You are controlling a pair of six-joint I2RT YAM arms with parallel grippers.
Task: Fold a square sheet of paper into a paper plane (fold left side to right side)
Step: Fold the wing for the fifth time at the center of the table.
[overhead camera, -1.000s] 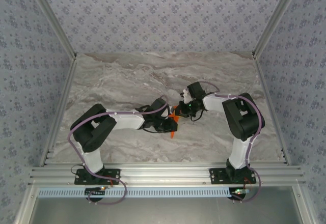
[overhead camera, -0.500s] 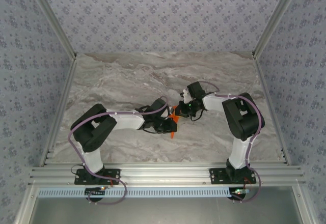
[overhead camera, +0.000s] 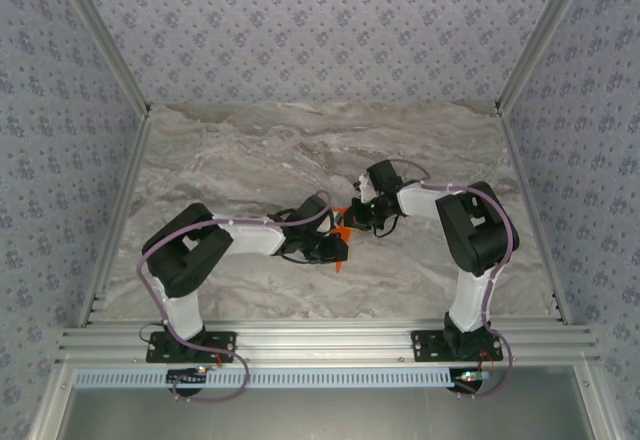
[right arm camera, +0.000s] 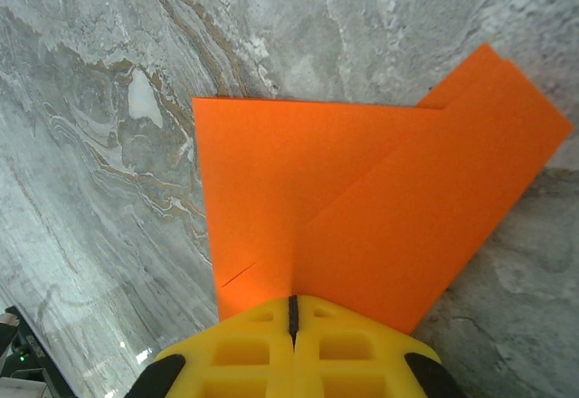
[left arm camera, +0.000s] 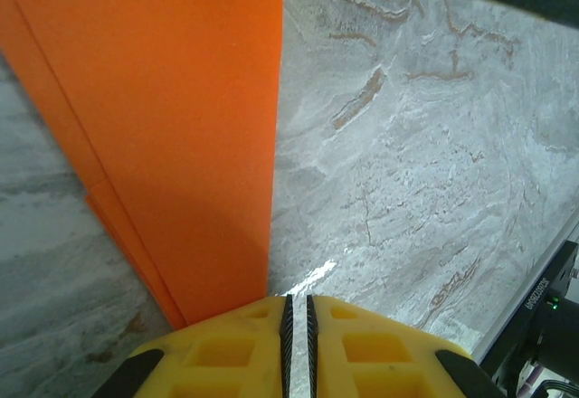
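**Desk**: marbled grey; nothing on it has moved over the last second.

**Left arm**: its elbow has swung slightly; the wrist has held its place. Judged a settling of posture, not progress on a fold.

**Right arm**: unmoved.

**Square sheet of paper**: orange, mid-desk between both wrists, already in layers.
- Top view: slivers of orange.
- Right wrist view: a diagonal flap over a squared corner.
- Left wrist view: one long straight edge with stepped layers.

**Right gripper**: fingers pressed together, pinching the sheet.

**Left gripper**: fingers a thin slit apart, just beside the sheet's edge.
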